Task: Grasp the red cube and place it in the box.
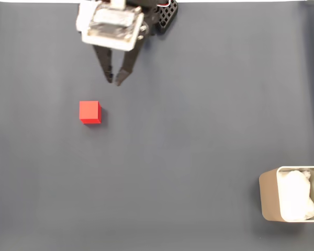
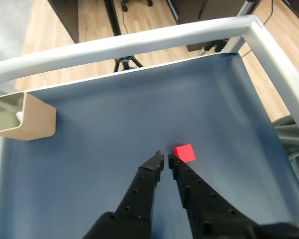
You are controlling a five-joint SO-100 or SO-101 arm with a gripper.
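In the fixed view the gripper [image 1: 114,80] hangs near the top edge, its black fingers nearly together and holding nothing. The cube [image 1: 89,112] sits on the dark mat [image 1: 188,130] just below and left of the fingertips, apart from them. The box [image 1: 290,194], white lining inside, stands at the far lower right.

In the wrist view the cube [image 2: 184,153] lies just right of the fingertips [image 2: 159,158].

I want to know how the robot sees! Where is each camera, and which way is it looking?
Fixed view: sits up high and looks straight down at the dark mat; the hand hangs in from the top edge, nearly closed.
Wrist view: rides on the arm and looks forward along the fingers across the mat to the floor beyond.
Both show the red cube, the box and the hand.
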